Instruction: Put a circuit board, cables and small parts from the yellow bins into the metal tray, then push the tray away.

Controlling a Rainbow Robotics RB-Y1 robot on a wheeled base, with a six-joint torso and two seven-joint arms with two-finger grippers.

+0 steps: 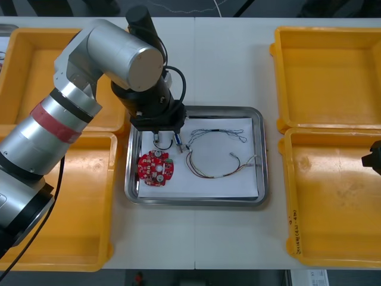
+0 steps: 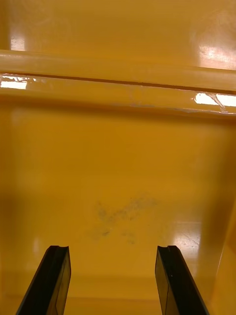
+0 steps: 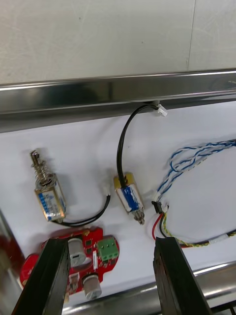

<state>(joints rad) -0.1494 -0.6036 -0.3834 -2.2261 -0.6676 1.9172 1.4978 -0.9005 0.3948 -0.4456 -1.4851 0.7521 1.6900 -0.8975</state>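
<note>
Metal tray (image 1: pixel 196 201): white-lined, at the middle of the counter (image 1: pixel 226 53), between the yellow bins (image 1: pixel 83 196) along its left and right edges.
Red circuit board (image 1: pixel 156 168): flat in the tray's near-left part.
Cables: blue and white cable (image 1: pixel 220 132) toward the tray's far side; red and yellow cable (image 1: pixel 214 173) looped nearer. Both lie inside the rim.
Small metal parts (image 3: pixel 49 197): two, lying apart on the lining just beyond the board, each with a black cable (image 3: pixel 120 142).
Left end effector (image 1: pixel 166 142): above the tray's left part, over board and parts; fingers spread wide, nothing between them.
Right end effector (image 1: pixel 372 159): at the counter's right edge, over the near bin; fingers wide, empty.
Step in hand (judged): loading looks complete; the push is not yet done.
Technique: raise the left end effector straight up so that no black cable catches. Then set it against the middle of the near rim and push squarely and slowly toward the counter's far edge, so that the tray does not turn into a bin.
</note>
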